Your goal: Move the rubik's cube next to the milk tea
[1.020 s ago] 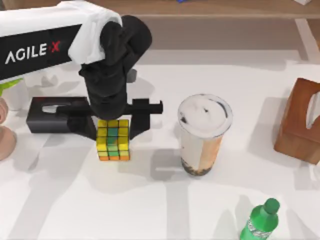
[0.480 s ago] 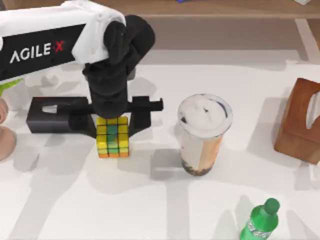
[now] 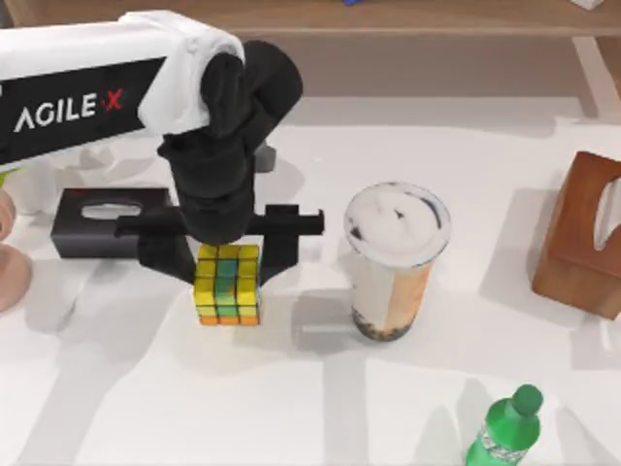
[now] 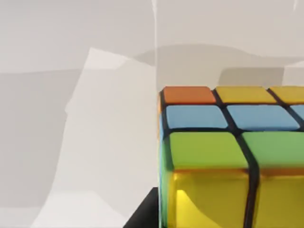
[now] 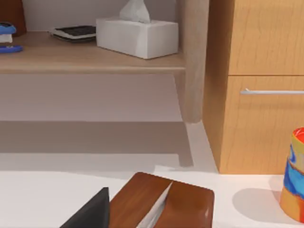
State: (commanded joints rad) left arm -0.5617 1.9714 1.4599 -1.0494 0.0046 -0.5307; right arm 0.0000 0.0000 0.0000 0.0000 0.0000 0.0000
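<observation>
The desk [image 3: 116, 408] carries everything, and my left arm reaches in from its left edge. The left gripper [image 3: 229, 254] hangs over the middle of the desk, its fingers clamped on the rubik's cube [image 3: 228, 283]; whether the cube is lifted or touching the surface I cannot tell. The milk tea [image 3: 395, 260] stands apart from the cube, toward the right edge. The step in hand looks like the carry across. Next calls for a short sideways move and a set-down just beside the cup, without nudging it. Bare surface lies between them; the black tissue box [image 3: 97, 218] behind, the wooden box [image 3: 582, 238] and green bottle [image 3: 505, 427] stand clear.
</observation>
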